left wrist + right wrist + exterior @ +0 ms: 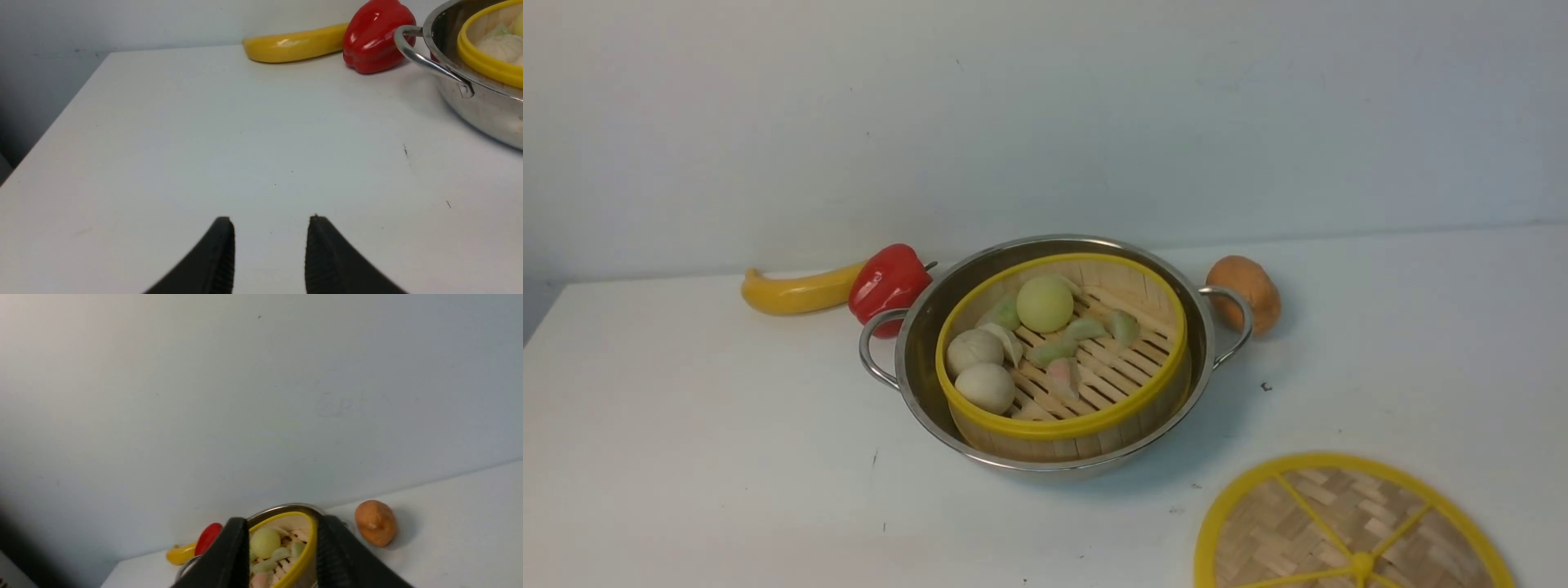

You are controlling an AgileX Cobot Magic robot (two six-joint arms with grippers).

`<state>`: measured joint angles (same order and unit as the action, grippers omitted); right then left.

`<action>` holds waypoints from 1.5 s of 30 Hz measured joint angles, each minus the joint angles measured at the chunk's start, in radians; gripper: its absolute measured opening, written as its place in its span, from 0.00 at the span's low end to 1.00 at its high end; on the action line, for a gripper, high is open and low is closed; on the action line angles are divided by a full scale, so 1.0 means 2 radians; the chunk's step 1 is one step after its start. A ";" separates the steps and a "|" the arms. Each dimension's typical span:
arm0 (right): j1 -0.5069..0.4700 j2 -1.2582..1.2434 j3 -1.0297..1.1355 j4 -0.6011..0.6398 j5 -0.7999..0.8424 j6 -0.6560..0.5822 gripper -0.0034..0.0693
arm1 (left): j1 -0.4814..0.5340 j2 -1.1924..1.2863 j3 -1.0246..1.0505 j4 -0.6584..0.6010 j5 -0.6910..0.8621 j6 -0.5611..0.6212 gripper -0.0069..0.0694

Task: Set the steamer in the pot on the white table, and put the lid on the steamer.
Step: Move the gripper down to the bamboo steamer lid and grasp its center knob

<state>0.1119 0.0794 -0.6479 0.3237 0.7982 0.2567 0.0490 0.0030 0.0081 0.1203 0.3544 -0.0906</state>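
Note:
The steamer (1054, 426), a bamboo basket with a yellow rim, sits inside the steel pot (921, 327) on the white table (686, 449). Buns and dumplings lie on its slatted floor. The woven lid (1347, 523) lies flat on the table at the near right, cut off by the frame edge. Neither gripper shows in the front view. My left gripper (271, 218) is open over bare table, left of the pot (482, 114). My right gripper (282, 518) is open and empty, with the steamer (308, 543) seen far off between its fingers.
A yellow banana (796, 292) and a red pepper (888, 282) lie just left of the pot's handle. An orange potato (1245, 290) rests against the right handle. A pale wall runs behind the table. The table's left edge (53, 126) shows in the left wrist view.

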 joint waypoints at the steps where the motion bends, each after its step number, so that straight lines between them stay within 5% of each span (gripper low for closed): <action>1: 0.000 0.002 0.000 0.005 0.000 -0.004 0.39 | 0.000 0.000 0.000 0.000 0.000 0.000 0.40; 7: 0.000 0.051 -0.005 0.035 0.029 -0.051 0.39 | 0.000 0.000 0.000 0.000 0.000 0.000 0.41; 12: 0.000 0.183 -0.033 0.079 0.108 -0.177 0.39 | 0.000 0.000 0.000 0.000 0.000 0.000 0.41; 22: 0.001 0.497 -0.110 0.040 0.188 -0.332 0.39 | 0.000 0.000 0.000 0.000 0.000 0.000 0.41; 30: 0.045 0.620 -0.110 -0.039 0.119 -0.362 0.45 | 0.000 0.000 0.000 0.000 0.000 0.000 0.41; 37: 0.109 0.692 -0.111 -0.045 0.072 -0.358 0.50 | 0.000 0.000 0.000 0.000 0.000 0.000 0.41; 45: 0.128 0.763 -0.124 -0.064 0.057 -0.336 0.51 | 0.000 0.000 0.000 0.000 0.000 0.000 0.41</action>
<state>0.3689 1.6052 -0.8957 0.1956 0.9118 -0.4155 0.0490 0.0030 0.0081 0.1203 0.3544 -0.0914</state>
